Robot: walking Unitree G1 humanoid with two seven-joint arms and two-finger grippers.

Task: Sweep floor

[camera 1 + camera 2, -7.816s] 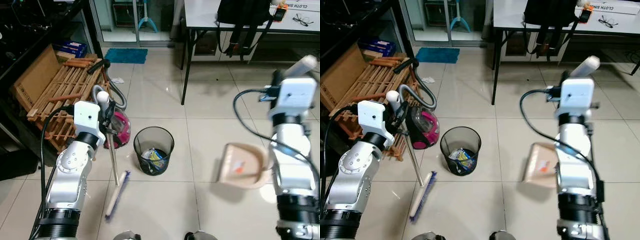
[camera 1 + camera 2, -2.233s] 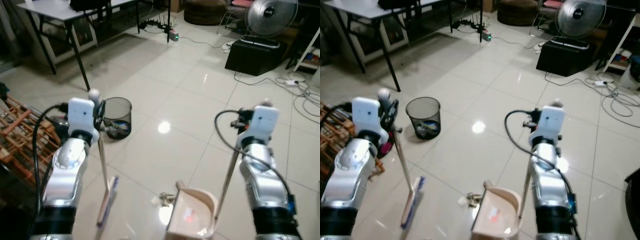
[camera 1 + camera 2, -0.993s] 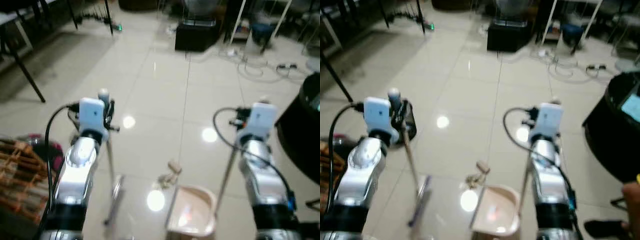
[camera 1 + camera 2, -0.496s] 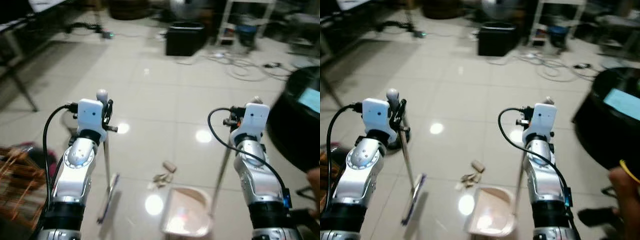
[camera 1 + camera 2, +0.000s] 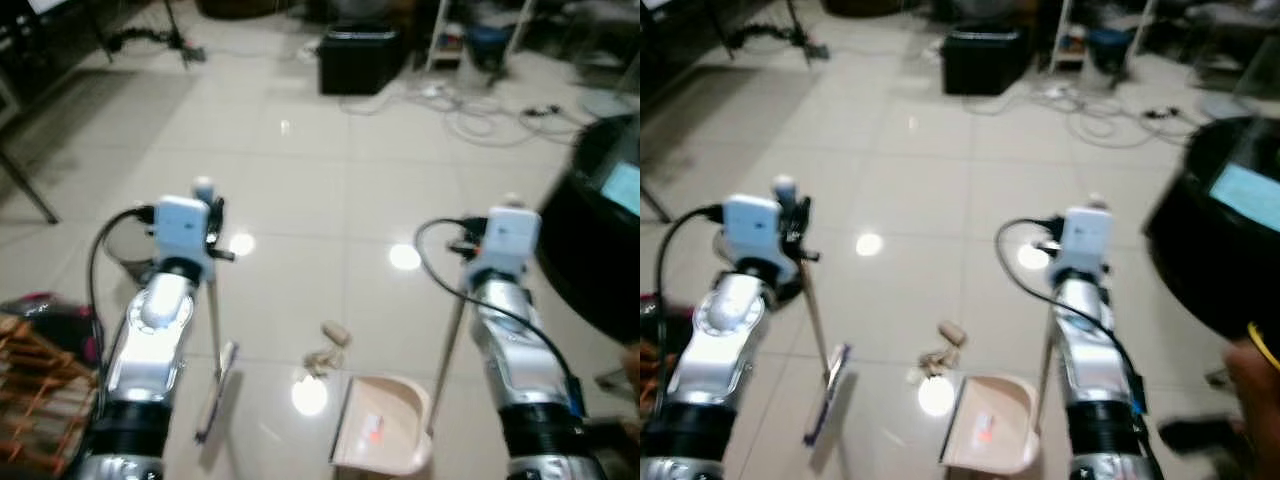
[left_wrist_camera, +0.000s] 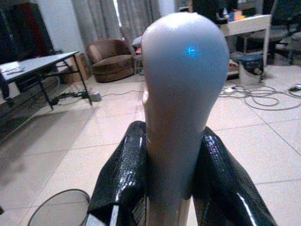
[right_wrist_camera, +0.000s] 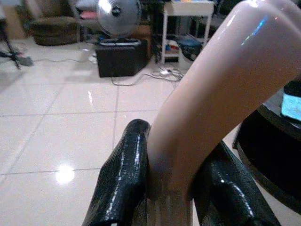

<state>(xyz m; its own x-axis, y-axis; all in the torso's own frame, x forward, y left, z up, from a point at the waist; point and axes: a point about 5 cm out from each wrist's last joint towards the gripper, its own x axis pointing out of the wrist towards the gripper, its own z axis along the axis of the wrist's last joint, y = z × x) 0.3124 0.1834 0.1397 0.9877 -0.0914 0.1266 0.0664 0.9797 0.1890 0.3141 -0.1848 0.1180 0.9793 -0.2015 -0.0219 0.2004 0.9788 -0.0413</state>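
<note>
Closing in on the debris (image 5: 328, 343), now just ahead of the dustpan (image 5: 383, 436).
Left gripper (image 6: 162, 188) clamps the broom (image 5: 214, 345); right gripper (image 7: 174, 188) clamps the dustpan handle; sweeping can likely start.

The camera swings away from the wooden rack and desk toward open tile near a black box (image 5: 363, 58) and floor cables (image 5: 490, 115); the trash bin (image 5: 125, 255), once ahead, now sits behind the left arm; debris (image 5: 328, 343) appears just beyond the dustpan (image 5: 385, 425), which now rests on the floor.
</note>
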